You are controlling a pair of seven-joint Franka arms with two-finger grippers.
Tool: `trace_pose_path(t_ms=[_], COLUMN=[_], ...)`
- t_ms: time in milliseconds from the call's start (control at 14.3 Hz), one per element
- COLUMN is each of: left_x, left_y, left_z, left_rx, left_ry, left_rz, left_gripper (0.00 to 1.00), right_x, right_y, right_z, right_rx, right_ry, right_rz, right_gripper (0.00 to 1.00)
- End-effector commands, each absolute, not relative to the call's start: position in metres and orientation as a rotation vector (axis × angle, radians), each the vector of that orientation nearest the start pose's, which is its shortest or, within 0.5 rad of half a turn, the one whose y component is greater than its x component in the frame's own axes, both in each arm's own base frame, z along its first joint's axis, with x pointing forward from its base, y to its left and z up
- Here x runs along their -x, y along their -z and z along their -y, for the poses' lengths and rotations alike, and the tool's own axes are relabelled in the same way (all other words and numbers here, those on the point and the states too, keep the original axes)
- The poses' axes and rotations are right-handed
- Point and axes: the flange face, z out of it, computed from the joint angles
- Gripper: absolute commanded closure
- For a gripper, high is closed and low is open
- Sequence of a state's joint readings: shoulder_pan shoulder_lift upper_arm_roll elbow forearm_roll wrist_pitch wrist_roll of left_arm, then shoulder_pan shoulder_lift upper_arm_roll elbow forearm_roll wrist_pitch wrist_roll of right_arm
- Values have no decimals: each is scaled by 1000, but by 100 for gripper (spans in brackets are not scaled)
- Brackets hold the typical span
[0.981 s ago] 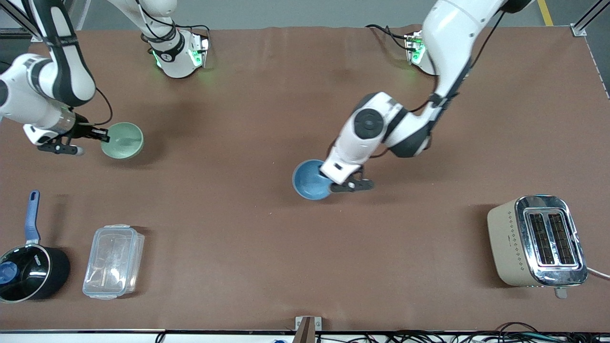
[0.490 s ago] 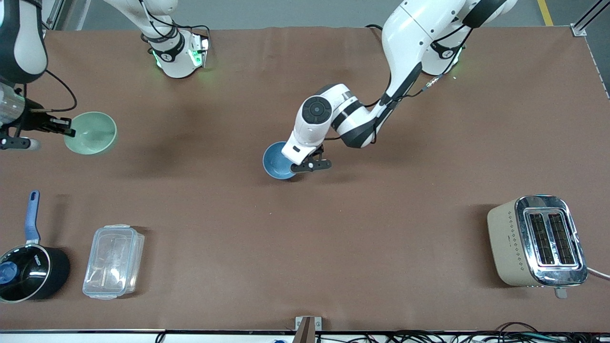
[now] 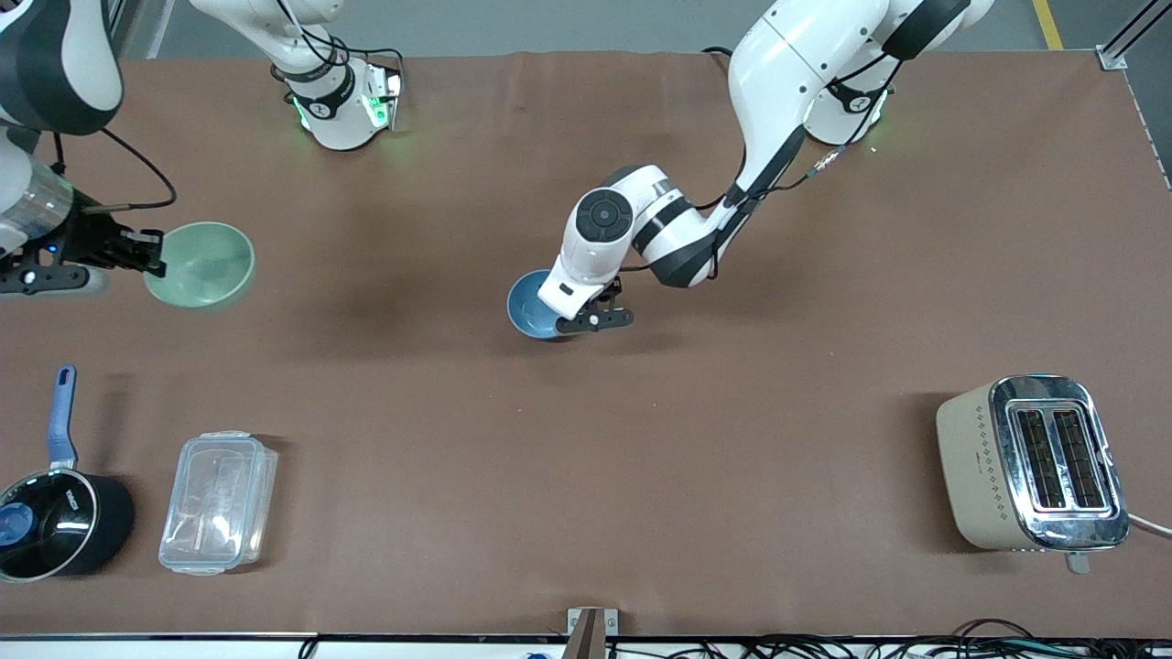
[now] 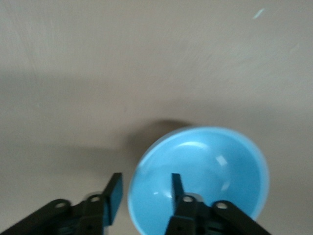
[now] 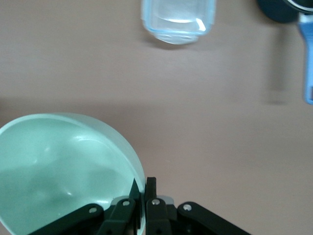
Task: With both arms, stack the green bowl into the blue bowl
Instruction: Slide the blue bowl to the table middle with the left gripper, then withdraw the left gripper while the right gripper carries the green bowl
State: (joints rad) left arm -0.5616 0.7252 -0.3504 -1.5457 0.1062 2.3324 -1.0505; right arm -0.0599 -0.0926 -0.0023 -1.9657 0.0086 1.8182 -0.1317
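Observation:
The blue bowl [image 3: 529, 307] sits on the table near the middle. My left gripper [image 3: 566, 317] is at its rim on the side toward the left arm's end. In the left wrist view the blue bowl [image 4: 210, 171] has its rim between the fingers of my left gripper [image 4: 144, 183], which stand wide apart, one inside and one outside. My right gripper [image 3: 152, 259] is shut on the rim of the green bowl [image 3: 201, 265] and holds it above the table at the right arm's end. The right wrist view shows my right gripper [image 5: 142, 188] pinching the green bowl [image 5: 58, 166].
A black saucepan with a blue handle [image 3: 55, 517] and a clear plastic container [image 3: 218, 502] lie nearer the front camera at the right arm's end; both show in the right wrist view, container [image 5: 178, 19], handle [image 5: 307, 58]. A toaster [image 3: 1030, 462] stands at the left arm's end.
The left arm carried the blue bowl toward the middle and is still moving, fingers now apart. The right gripper lifted the green bowl and now moves it toward the middle.

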Motion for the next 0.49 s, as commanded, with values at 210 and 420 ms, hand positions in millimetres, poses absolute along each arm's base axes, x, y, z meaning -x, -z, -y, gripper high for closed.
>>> trace_pose_path(t_ms=[210,420], left_x=[-555,-601], left_y=[-448,-537], left_z=[423,298], left_rx=[3155,3147], left_ry=[131,281], left_rz=[299,77], left_gripper=[0,0], right_x=[-544,-552], right_y=[-499,-468], right_z=[-73,-127], right_rx=[3041,2960], right_ry=[-101,-128], right_rz=[59,60], right_gripper=[99,100])
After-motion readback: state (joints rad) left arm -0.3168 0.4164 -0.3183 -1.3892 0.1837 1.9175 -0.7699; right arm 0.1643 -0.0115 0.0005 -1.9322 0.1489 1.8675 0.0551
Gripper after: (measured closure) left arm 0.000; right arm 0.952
